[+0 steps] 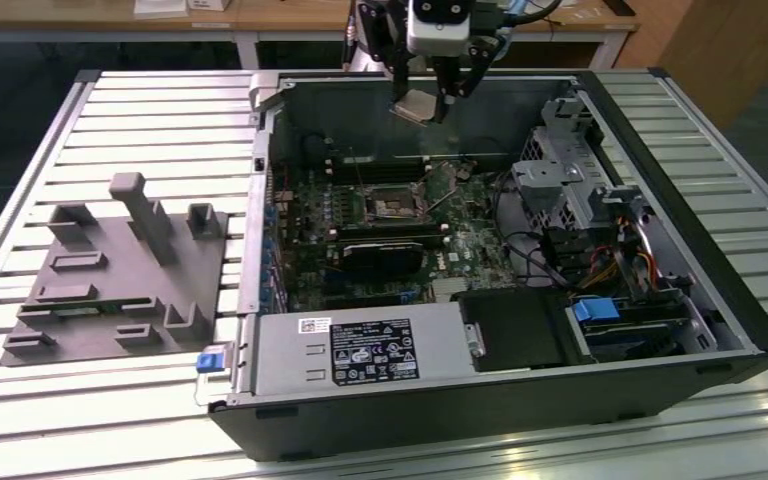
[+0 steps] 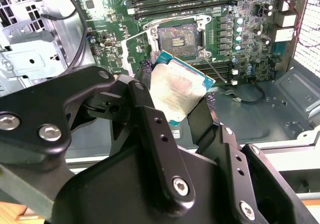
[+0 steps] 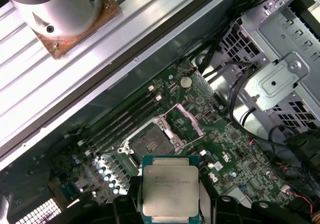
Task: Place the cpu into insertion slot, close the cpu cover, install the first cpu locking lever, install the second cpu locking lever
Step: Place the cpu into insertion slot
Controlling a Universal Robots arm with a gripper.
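My gripper (image 1: 426, 98) hangs over the far wall of the open computer case (image 1: 704, 260), shut on the cpu (image 1: 420, 106), a flat square chip with a silvery top. In both wrist views the cpu (image 2: 175, 91) (image 3: 170, 191) sits between the two black fingers (image 2: 145, 71), well above the board. The insertion slot (image 1: 391, 205) (image 2: 177, 36) (image 3: 147, 144) lies bare on the green circuit board. Beside it the cpu cover (image 3: 186, 118) (image 2: 136, 47) stands swung open. A thin wire locking lever (image 2: 215, 73) sticks out next to the socket.
Long memory slots (image 2: 180, 1) run beside the socket. A black block (image 1: 377, 255) sits on the board nearer the power supply (image 1: 357, 350). A metal drive cage (image 1: 558, 180) and cables (image 1: 611, 265) fill the exterior view's right. A grey fixture plate (image 1: 117, 270) lies outside the case.
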